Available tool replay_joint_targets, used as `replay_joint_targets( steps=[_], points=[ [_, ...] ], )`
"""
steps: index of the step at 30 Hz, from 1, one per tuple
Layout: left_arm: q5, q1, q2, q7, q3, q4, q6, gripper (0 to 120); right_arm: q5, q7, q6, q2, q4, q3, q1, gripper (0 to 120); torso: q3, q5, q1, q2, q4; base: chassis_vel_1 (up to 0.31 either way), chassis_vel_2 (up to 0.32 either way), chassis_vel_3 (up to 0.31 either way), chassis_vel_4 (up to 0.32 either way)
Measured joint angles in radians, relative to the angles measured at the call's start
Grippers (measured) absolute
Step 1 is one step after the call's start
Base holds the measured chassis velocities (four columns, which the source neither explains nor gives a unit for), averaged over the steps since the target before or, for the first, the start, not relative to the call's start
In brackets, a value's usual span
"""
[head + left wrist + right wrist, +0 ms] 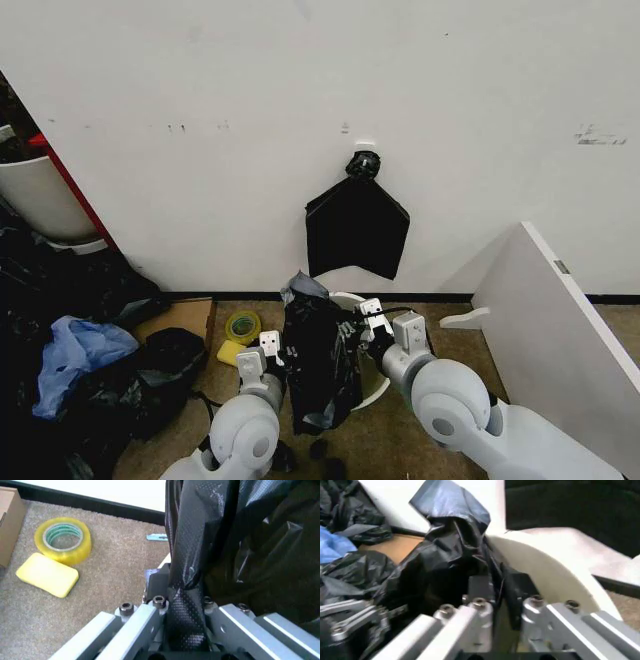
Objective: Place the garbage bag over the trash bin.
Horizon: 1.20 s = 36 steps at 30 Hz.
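The trash bin (372, 385) stands on the carpeted floor (455, 310) near the wall, between your two arms; its white rim shows far and right of the garbage bag (318, 365), and in the right wrist view you see its curved white wall (555, 568). The garbage bag is draped upright over the bin's left side, its wrinkled black film rising above the rim, with a grey-blue fold at its top. You cannot tell what lies inside the bin.

Your left gripper (268, 350) is at the bag's left side; in the left wrist view its fingers (150, 618) are closed on a strip of the bag's film (187, 603). Your right gripper (385, 322) sits at the bin's far right rim, its fingers (470, 618) narrowly parted with bag film between them; you cannot tell whether they grip.

Left of the bag lie a roll of yellow tape (242, 326) and, just beside it, a yellow sponge (232, 352), with bare carpet around them. A heap of black bags with blue cloth (75, 350) crowds the left. A white board (560, 320) leans on the right, and a flat black sheaf of bags (357, 230) hangs on the wall.
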Motion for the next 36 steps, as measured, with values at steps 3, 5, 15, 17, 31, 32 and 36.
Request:
replay_joint_targets(
  steps=[3, 5, 15, 17, 31, 32, 36],
  points=[
    [0.000, 0.000, 0.000, 0.003, 0.000, 0.003, -0.001, 1, -0.026, -0.012, 0.019, -0.006, -0.012, 0.005, -0.005, 0, 0.000, 0.0000, 0.000, 0.000, 0.0000, 0.000, 0.000, 0.000, 0.000],
    [0.000, 0.000, 0.002, 0.008, 0.000, 0.005, -0.003, 1, -0.035, -0.011, 0.037, -0.011, -0.017, 0.018, -0.012, 0, 0.000, 0.0000, 0.000, 0.000, 0.0000, 0.000, 0.000, 0.000, 0.000],
    [0.023, 0.020, 0.048, 0.098, -0.031, -0.018, -0.017, 1, -0.001, 0.033, 0.076, -0.054, -0.079, 0.064, 0.013, 0, 0.000, 0.0001, 0.000, 0.000, 0.0000, 0.000, 0.000, 0.000, 0.000],
    [0.066, 0.031, 0.063, 0.144, -0.035, -0.019, -0.035, 1, 0.032, 0.041, 0.074, -0.061, -0.090, 0.069, 0.032, 0, 0.000, 0.0001, 0.000, 0.000, 0.0000, 0.000, 0.000, 0.000, 0.000],
    [0.301, 0.070, 0.130, 0.347, -0.075, 0.000, -0.228, 1, 0.242, 0.139, 0.009, -0.126, -0.092, 0.160, 0.020, 0, 0.000, 0.0002, 0.000, 0.000, 0.0001, 0.000, 0.000, 0.000, 0.000],
    [0.282, 0.071, 0.129, 0.350, -0.082, 0.006, -0.246, 1, 0.264, 0.142, -0.006, -0.142, -0.074, 0.192, -0.010, 0, 0.000, -0.0001, 0.000, 0.000, 0.0000, 0.000, 0.000, 0.000, 0.000],
    [0.185, 0.072, 0.112, 0.348, -0.093, 0.006, -0.264, 1, 0.269, 0.113, -0.021, -0.176, -0.048, 0.237, -0.078, 0, 0.000, 0.0000, 0.000, 0.000, -0.0001, 0.000, 0.000, 0.000, 0.000]
  ],
)
